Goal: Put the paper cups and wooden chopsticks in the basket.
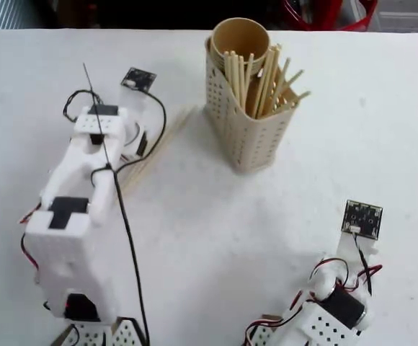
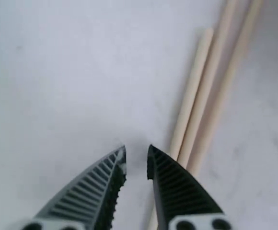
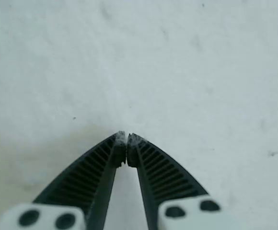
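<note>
A perforated cream basket (image 1: 248, 140) stands at the back middle of the table. It holds a paper cup (image 1: 239, 37) and several wooden chopsticks (image 1: 265, 81) that lean out to the right. Three more chopsticks (image 2: 203, 96) lie side by side on the white table; in the high view these chopsticks (image 1: 167, 133) lie left of the basket, beside the left arm (image 1: 86, 180). My left gripper (image 2: 136, 160) is just above the table, slightly open and empty, its black finger (image 2: 170, 184) right next to the sticks. My right gripper (image 3: 127, 140) is shut on nothing over bare table.
The right arm (image 1: 335, 306) sits low at the front right corner. Black cables (image 1: 126, 216) run along the left arm. The white table (image 1: 216, 231) between the arms and in front of the basket is bare.
</note>
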